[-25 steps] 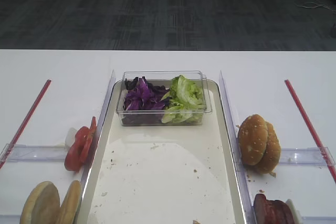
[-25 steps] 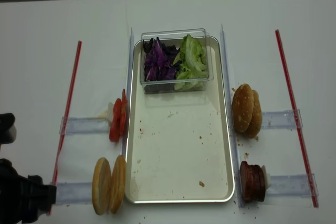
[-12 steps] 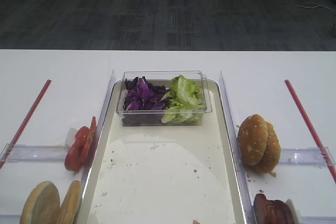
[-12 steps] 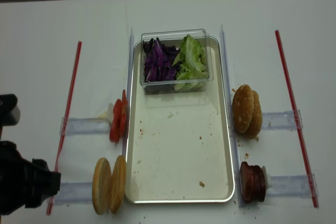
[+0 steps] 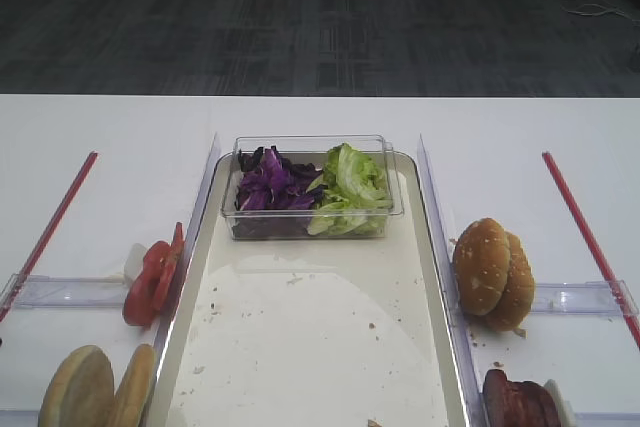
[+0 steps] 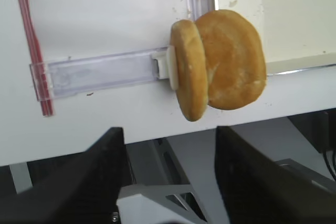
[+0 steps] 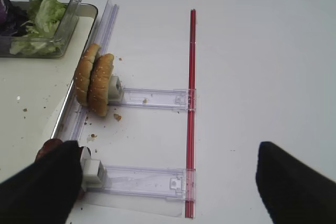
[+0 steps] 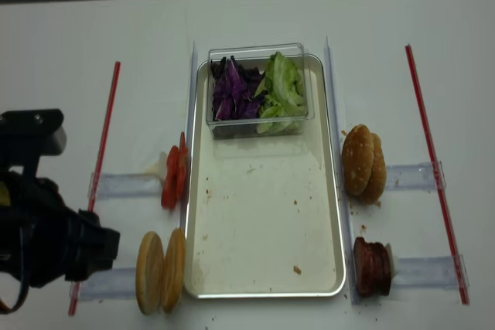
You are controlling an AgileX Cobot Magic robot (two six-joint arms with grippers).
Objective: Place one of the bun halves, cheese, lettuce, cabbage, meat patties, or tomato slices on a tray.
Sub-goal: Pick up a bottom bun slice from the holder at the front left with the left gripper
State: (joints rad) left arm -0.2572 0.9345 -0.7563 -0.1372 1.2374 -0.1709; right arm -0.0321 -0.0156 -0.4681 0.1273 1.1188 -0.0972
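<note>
Two flat tan bun halves (image 8: 161,270) stand on edge against a clear holder, just left of the metal tray (image 8: 263,214). In the left wrist view the bun halves (image 6: 220,61) lie ahead of my left gripper (image 6: 170,182), whose dark fingers (image 6: 79,182) stand apart with nothing between them. The left arm (image 8: 54,237) sits left of the buns, apart from them. Tomato slices (image 8: 174,177) stand further back. A clear tub on the tray holds cabbage (image 8: 232,86) and lettuce (image 8: 280,86). Meat patties (image 8: 373,268) stand right of the tray. My right gripper (image 7: 168,192) is open over the table. Cheese is out of view.
Sesame-seeded buns (image 8: 363,161) stand on edge right of the tray. Red strips (image 8: 100,160) (image 8: 433,168) run along both sides of the table. Clear plastic rails (image 7: 142,182) cross between the strips and the tray. Crumbs dot the tray floor.
My left arm has come further into the overhead view, moving toward the far side and right, closer to the bun halves. Nothing else has moved.
</note>
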